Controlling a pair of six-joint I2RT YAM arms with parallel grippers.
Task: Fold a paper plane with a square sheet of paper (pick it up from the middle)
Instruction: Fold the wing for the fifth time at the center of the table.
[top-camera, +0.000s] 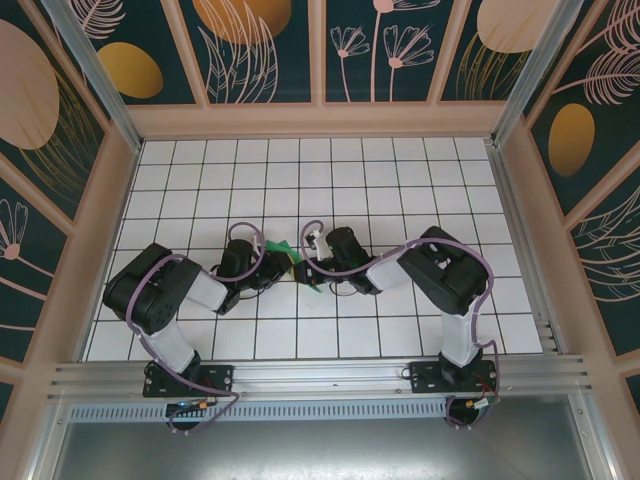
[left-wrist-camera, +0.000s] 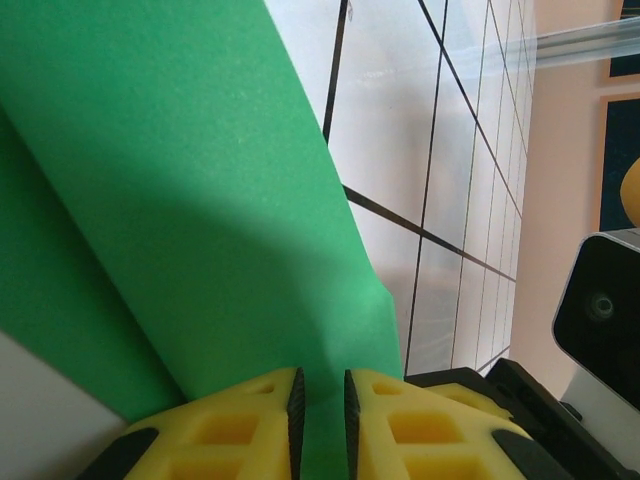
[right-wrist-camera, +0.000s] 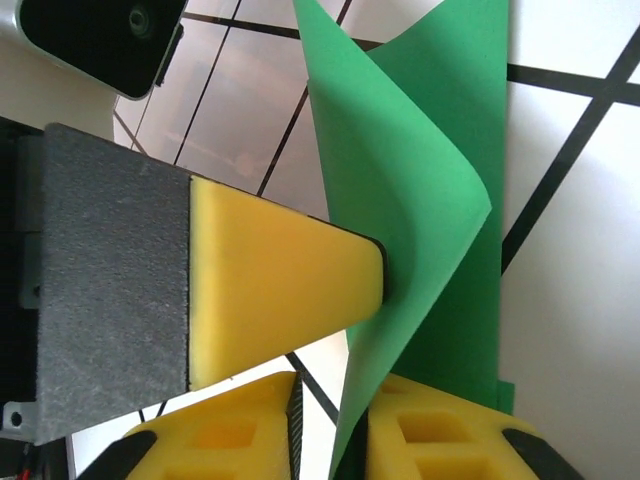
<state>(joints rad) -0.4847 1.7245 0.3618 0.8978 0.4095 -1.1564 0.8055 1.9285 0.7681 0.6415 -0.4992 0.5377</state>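
1. A bright-green sheet of paper (top-camera: 292, 257) (folded, its smooth layers curling apart) is at the middle of the white grid table (top-camera: 400, 170), between the two grippers.
2. The left gripper (left-wrist-camera: 320, 390) has its yellow fingers closing on a fold of the paper.
3. The right gripper (right-wrist-camera: 332, 430) has the paper's edge between narrowly parted fingers; whether they pinch it cannot be told.

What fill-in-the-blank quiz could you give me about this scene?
The table is tiled in ____ squares. The left claw is closing on ____ paper. Its fingers are ____.
Missing words: white; green; yellow.
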